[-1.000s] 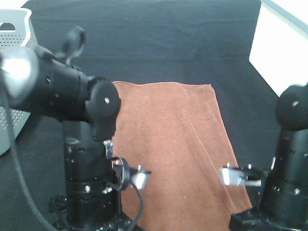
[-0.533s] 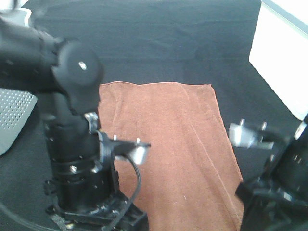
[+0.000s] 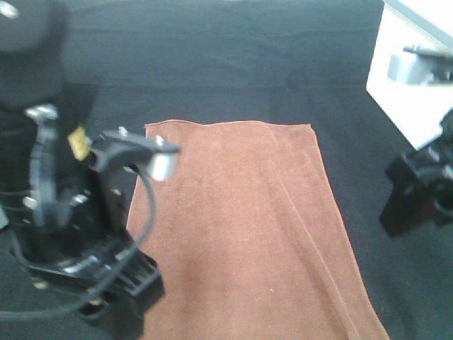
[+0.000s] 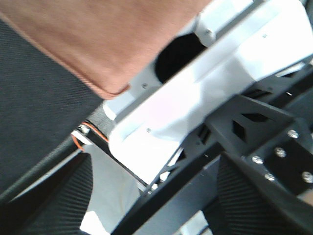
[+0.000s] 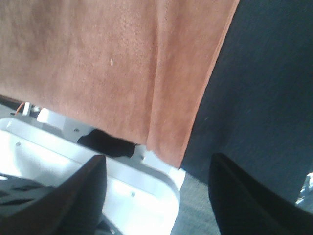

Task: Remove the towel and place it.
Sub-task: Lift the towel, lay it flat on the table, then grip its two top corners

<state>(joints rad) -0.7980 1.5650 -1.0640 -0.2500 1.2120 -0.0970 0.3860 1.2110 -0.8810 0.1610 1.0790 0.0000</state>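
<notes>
Long brown terry towel (image 3: pixel 248 227) flat on black cloth surface (image 3: pixel 233 64), long axis running away from robot. Left tool (image 4: pixel 154 169) nearer, at towel's left edge; right tool (image 5: pixel 157 160) off right side. Both tools spread apart, empty.

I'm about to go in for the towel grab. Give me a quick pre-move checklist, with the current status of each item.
1. Towel lies flat with nothing on top of it: ok.
2. Left gripper open and empty: ok.
3. Right gripper open and empty: ok.
4. A towel edge to aim at in each wrist view: ok. A corner shows in the left wrist view and a side edge in the right.
5. Towel gripped: not ok. Neither gripper touches it.
6. Placement spot identified: cannot tell. No target is evident in any view.
</notes>
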